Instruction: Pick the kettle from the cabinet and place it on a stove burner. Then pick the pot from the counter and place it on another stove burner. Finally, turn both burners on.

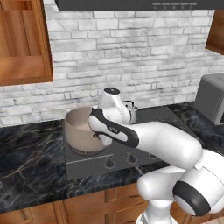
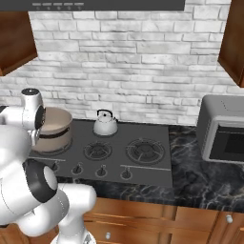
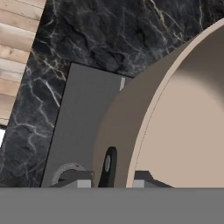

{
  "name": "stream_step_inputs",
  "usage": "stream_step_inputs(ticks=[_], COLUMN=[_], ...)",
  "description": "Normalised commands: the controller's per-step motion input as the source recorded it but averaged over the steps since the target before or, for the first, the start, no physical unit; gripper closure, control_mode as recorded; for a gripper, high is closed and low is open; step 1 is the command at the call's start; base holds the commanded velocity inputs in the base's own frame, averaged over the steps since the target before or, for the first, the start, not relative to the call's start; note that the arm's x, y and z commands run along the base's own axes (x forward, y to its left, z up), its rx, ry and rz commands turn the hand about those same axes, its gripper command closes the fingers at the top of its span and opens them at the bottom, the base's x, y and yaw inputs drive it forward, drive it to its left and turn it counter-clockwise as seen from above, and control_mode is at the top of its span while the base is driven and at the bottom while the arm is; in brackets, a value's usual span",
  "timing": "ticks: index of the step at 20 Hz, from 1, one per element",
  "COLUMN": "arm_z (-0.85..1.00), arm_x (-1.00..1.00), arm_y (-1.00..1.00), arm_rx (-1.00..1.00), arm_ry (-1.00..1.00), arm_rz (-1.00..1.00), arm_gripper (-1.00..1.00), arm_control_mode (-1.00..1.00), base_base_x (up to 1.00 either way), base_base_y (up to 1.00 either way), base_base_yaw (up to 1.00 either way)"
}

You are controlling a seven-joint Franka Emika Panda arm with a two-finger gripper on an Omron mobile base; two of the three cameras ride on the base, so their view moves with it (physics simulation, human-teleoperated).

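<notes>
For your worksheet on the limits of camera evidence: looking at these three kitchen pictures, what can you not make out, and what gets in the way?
- Left base view: the arm covers the hand, most of the kettle and the nearer burners.
- Right base view: the arm hides the pot's left side.
- Hand view: the picture's edge cuts off most of the pot; whether its base sits centred on a burner is hidden.
- Knob settings: too small.

White brick wall (image 2: 143, 62); grey microwave (image 2: 223, 129), dark hood (image 1: 140, 4)
</notes>
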Motion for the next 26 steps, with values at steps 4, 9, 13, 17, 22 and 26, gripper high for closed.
stream_step_inputs(ticks=[4,9,13,17,22,26], arm_z=[-0.15,-0.11,-0.11,-0.09,-0.01,0.0], arm_x=[0.24,0.22,0.2,0.13,0.04,0.0], arm_y=[-0.04,-0.01,0.0,0.0,0.0,0.0], arm_rx=[-0.01,-0.01,0.0,-0.01,-0.03,-0.02], arm_ry=[0.0,0.0,0.0,0.0,0.0,0.0], arm_rz=[-0.02,-0.02,0.0,0.0,0.0,0.0], arm_gripper=[1.0,1.0,1.0,1.0,1.0,1.0], arm_control_mode=[-1.0,-1.0,-1.0,-1.0,-1.0,-1.0], base_base_x=[0.0,0.0,0.0,0.0,0.0,0.0], base_base_y=[0.0,0.0,0.0,0.0,0.0,0.0], base_base_yaw=[0.0,0.0,0.0,0.0,0.0,0.0])
